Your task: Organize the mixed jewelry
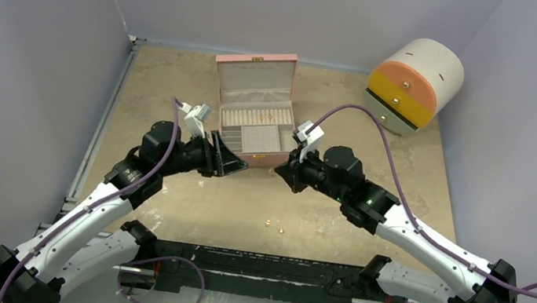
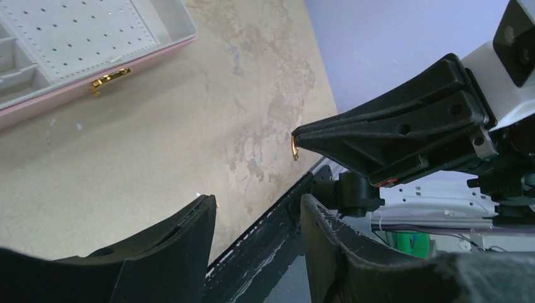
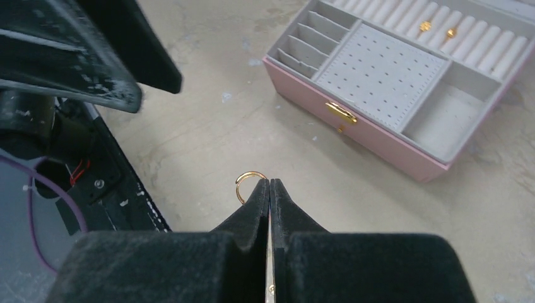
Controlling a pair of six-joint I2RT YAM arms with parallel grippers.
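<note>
I am pinching a gold hoop at frame centre in my black right gripper | pink box at upper right is showing a pale grey dot-patterned panel and a gold clasp | table is showing mottled beige

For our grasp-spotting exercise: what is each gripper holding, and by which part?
Right gripper pinches the thin gold hoop by one side of its rim; left gripper holds nothing.

Two tiny pieces lie before the box, a drawer cabinet behind to its right.
</note>
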